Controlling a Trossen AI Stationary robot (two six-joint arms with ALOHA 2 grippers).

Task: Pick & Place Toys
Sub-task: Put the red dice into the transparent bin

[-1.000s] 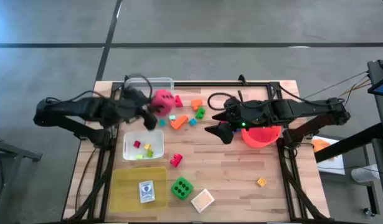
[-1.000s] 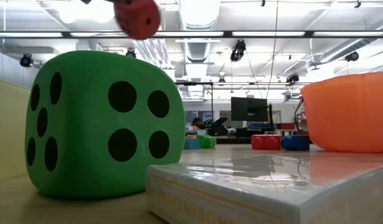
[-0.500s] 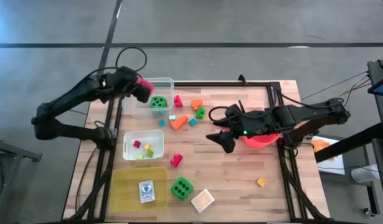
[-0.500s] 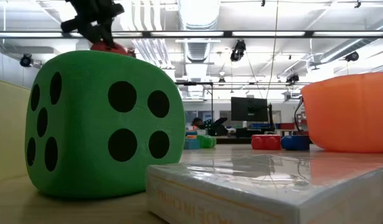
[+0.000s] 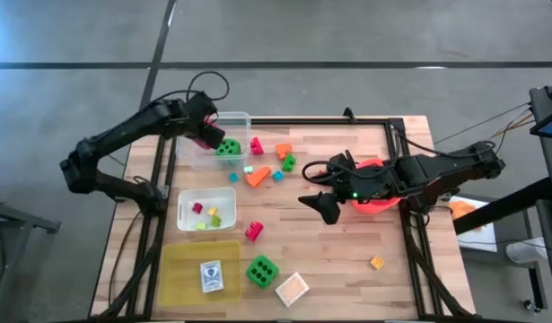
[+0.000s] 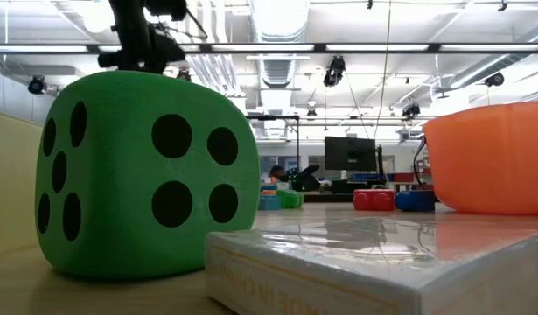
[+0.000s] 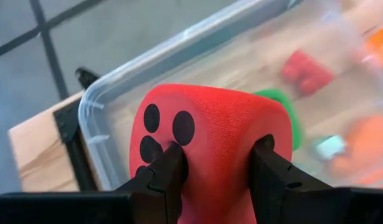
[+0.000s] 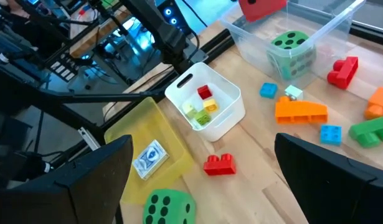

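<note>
Table: wooden, toys scattered across it.
Clear tub: at the far left corner; a small green die lies inside.
Pink die: held over the tub's rim, not yet released. Looks like foam, so light and soft; the sides seem to give a little under the fingers. Best taken across two opposite flat faces.
Left gripper: pinching the pink die on two opposite faces.
Right gripper: spread wide, empty, hovering mid-table beside the orange bucket.

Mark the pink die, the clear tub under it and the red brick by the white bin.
pink die (image 7: 210, 134): left wrist view, front face.
clear tub (image 5: 240, 117): high view, far rim.
red brick (image 5: 254, 231): high view, top.
</note>
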